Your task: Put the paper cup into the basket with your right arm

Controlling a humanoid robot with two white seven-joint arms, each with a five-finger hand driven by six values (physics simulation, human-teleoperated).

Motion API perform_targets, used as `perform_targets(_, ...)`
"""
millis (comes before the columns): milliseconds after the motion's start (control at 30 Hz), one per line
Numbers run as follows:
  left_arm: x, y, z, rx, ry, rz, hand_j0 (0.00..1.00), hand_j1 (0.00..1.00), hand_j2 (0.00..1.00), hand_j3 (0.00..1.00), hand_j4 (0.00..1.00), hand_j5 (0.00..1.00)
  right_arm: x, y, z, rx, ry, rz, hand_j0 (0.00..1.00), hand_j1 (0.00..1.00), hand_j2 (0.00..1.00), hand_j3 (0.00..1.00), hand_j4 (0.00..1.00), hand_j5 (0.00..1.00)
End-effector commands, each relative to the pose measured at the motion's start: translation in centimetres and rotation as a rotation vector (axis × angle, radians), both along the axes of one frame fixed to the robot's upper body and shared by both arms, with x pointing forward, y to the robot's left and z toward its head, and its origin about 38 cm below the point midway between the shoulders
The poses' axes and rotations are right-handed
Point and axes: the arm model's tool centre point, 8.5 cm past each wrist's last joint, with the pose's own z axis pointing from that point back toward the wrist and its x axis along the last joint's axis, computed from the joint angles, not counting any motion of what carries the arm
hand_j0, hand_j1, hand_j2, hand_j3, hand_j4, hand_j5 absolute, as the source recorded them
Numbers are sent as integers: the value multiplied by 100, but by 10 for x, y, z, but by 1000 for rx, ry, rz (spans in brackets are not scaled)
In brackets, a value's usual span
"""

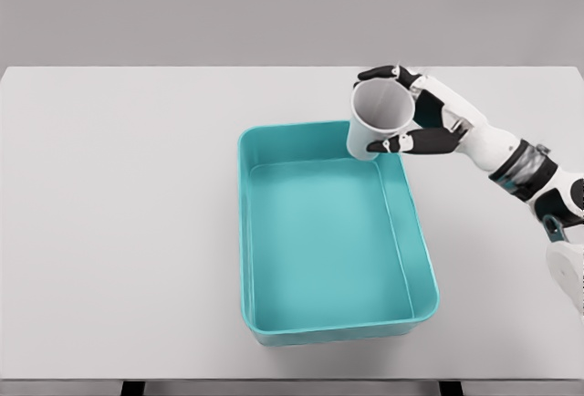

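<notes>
head view: the paper cup (377, 120) is seen lifted clear of the desk (119, 213) and held over the far right corner of the teal basket (248, 232), its open mouth tilted toward the camera. the lower part of the cup overlaps the basket's rim in this view; whether it touches the rim cannot be told. the pick-up and carry are judged complete; the release into the basket is not yet done, and the basket is seen to hold nothing. what is left is judged to be a short move inward over the basket's floor, a lowering, and an opening of the fingers.

the right hand (422, 120) is closed around the cup, with the dark fingers (379, 73) wrapped over the far side of the rim and the thumb pressed against the near side of the wall. the grip is judged firm. the right arm enters from the right edge. the left arm is not in view.
</notes>
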Motion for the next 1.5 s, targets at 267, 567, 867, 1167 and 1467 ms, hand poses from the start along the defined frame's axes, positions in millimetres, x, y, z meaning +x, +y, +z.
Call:
perform_targets(267,0,0,0,1,0,0,100,100,100,100,100,100,0,30,-18,7,16,21,64,64,64,64,64,64)
perform_targets(567,0,0,0,1,0,0,100,100,100,100,100,100,-2,47,-33,-4,37,43,64,64,64,64,64,64)
perform_targets(867,0,0,0,1,0,0,100,100,100,100,100,100,-4,54,-46,-11,55,46,64,64,64,64,64,64)
perform_targets(1167,0,0,0,1,0,0,100,100,100,100,100,100,-9,57,-56,-22,75,50,65,65,65,65,65,65)
perform_targets(1467,0,0,0,0,0,0,100,100,100,100,100,100,-12,56,-60,-26,78,49,65,65,65,65,65,65)
